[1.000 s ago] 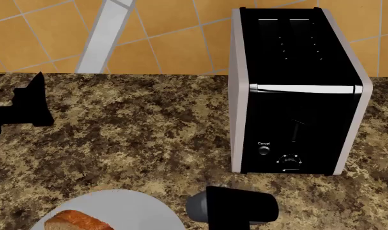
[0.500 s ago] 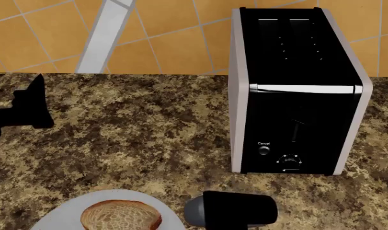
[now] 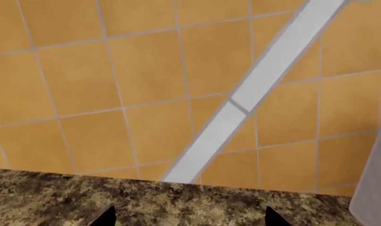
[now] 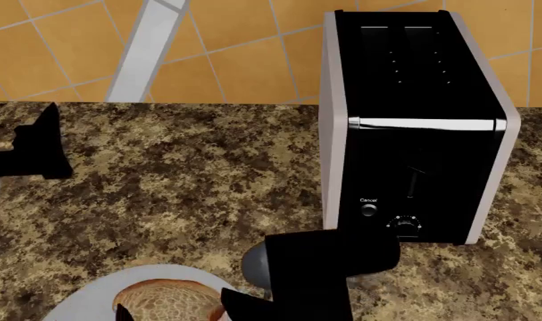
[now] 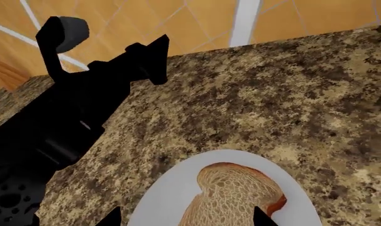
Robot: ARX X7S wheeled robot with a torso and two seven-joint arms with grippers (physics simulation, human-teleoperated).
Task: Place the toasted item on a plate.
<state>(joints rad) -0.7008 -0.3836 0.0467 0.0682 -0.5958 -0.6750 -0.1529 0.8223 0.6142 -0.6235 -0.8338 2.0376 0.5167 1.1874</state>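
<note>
The toasted bread slice [image 4: 168,301] lies flat on the pale round plate [image 4: 83,304] at the near left of the counter. In the right wrist view the slice [image 5: 231,193] rests on the plate [image 5: 159,197]. My right gripper [image 5: 187,217] is open above it, its tips wide apart on either side of the slice and not holding it. My right arm [image 4: 316,267] shows next to the plate. My left gripper [image 3: 188,219] is open and empty over the counter, facing the tiled wall. It also shows in the head view [image 4: 39,144] at the far left.
A black toaster [image 4: 414,127] with silver sides stands at the right on the speckled granite counter [image 4: 191,180], its slots showing nothing. An orange tiled wall [image 4: 235,53] rises behind. My left arm [image 5: 65,122] reaches across the counter beyond the plate.
The bread went from tilted at the plate's near edge to lying flat on it. My right arm has since risen and come further into view beside the plate. The left gripper shifted slightly.
</note>
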